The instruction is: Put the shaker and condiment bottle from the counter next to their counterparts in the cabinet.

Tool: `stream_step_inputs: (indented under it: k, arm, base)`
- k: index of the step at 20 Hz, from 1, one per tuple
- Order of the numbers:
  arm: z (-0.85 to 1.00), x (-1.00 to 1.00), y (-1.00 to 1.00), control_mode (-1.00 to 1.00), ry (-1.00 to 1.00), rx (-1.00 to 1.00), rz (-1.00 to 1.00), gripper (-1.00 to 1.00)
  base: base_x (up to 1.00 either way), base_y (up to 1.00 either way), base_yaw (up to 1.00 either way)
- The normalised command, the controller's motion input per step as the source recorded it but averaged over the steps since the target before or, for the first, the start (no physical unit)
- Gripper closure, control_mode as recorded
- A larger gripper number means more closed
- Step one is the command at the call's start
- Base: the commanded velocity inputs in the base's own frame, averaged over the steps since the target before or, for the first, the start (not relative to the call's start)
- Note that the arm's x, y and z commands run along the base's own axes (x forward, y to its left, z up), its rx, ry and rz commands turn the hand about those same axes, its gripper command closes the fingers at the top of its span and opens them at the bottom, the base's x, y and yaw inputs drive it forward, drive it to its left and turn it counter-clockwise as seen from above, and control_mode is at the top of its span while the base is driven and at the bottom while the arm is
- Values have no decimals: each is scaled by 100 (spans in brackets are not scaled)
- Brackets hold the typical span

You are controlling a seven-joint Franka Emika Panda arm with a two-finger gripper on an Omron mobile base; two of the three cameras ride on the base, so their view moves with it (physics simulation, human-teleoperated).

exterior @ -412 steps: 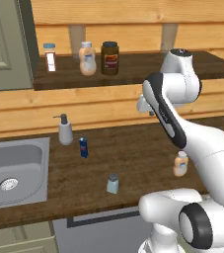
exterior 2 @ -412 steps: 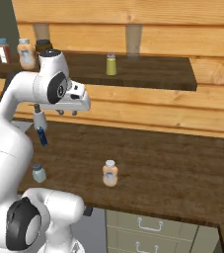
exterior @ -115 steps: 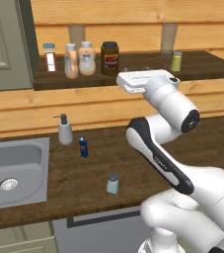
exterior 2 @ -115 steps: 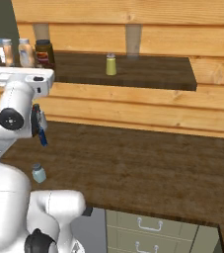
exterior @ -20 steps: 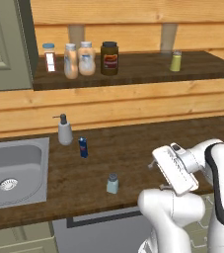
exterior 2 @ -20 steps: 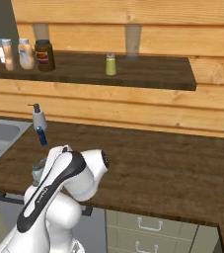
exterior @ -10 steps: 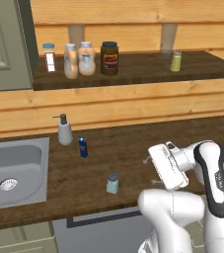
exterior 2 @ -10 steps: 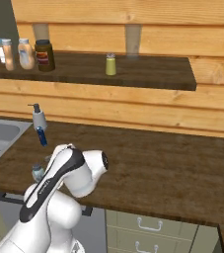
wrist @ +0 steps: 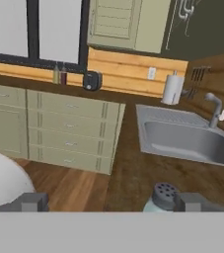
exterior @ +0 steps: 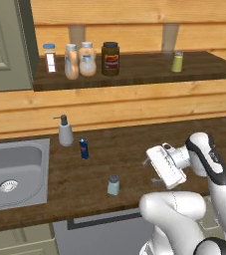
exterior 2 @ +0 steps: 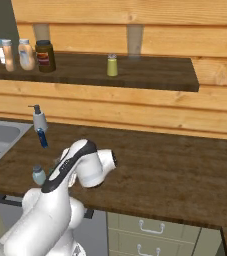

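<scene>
The shaker [exterior: 113, 185], pale blue-green with a grey cap, stands on the counter near its front edge. My gripper [exterior: 150, 172] hovers low just to its right, open and empty, its fingers pointing left at it. In the hand view the shaker's cap [wrist: 164, 195] sits close by the right fingertip [wrist: 195, 201]. Two peach-orange bottles stand side by side on the cabinet shelf [exterior: 144, 74]: the condiment bottle [exterior: 71, 61] and its twin [exterior: 87, 59]. A yellow-green shaker [exterior: 177, 61] stands alone at the shelf's right.
A dark brown jar [exterior: 110, 59] and a white-labelled bottle [exterior: 49, 57] share the shelf, by the grey-green door [exterior: 5, 45]. On the counter stand a grey pump dispenser [exterior: 64, 131] and a blue can [exterior: 84, 148]. The sink [exterior: 12, 172] lies left.
The condiment bottle went from the counter's right side up onto the shelf beside its twin. Over the last second my hand has moved left toward the shaker, still open.
</scene>
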Motion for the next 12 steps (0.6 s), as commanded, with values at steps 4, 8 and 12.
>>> stream_step_inputs:
  k: [4, 8, 12]
  arm:
    - [-19, 57, 8, -100, 0, 8, 2, -100]
    - [-24, 26, 5, -100, -1, 4, 0, -100]
    - [-31, 11, 11, -100, -4, 0, 0, -100]
  base:
    - [0, 0, 0]
    - [0, 0, 0]
    - [0, 0, 0]
